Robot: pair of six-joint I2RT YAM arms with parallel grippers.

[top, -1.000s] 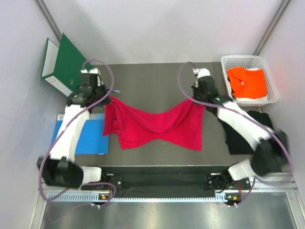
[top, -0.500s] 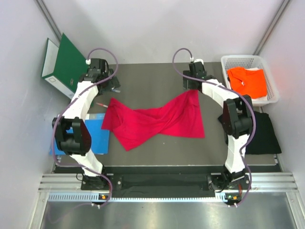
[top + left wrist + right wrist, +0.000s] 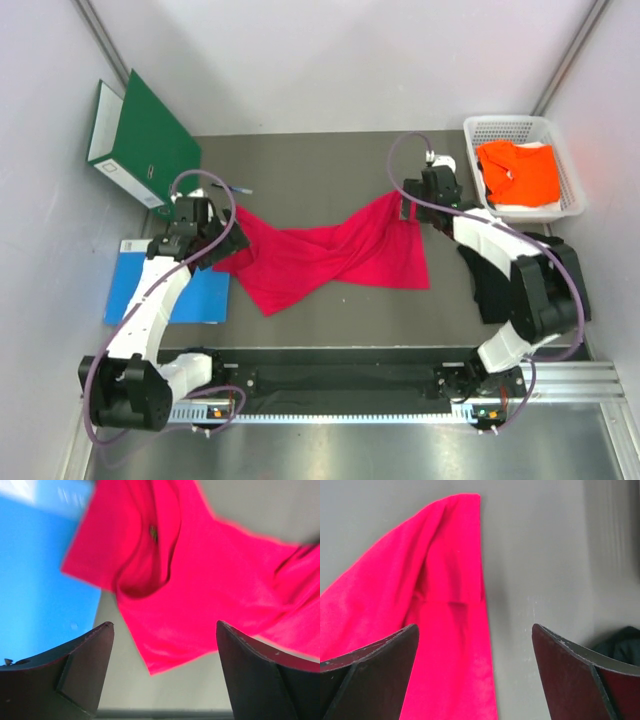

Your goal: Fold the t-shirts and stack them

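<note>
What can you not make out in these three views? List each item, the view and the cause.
Black t-shirt: top view, the right arm lies across it; right wrist view, cut off at the frame edge.
Orange t-shirt: top view, its underside sits hidden inside the basket.
Blue sheet: top view, the left arm crosses it; left wrist view, blurred.
Red t-shirt: its twisted middle hides the layers beneath.

Plain crimson t-shirt [image 3: 320,255]; orange t-shirt [image 3: 525,170]; black t-shirt [image 3: 487,297]; blue sheet [image 3: 200,300].
</note>
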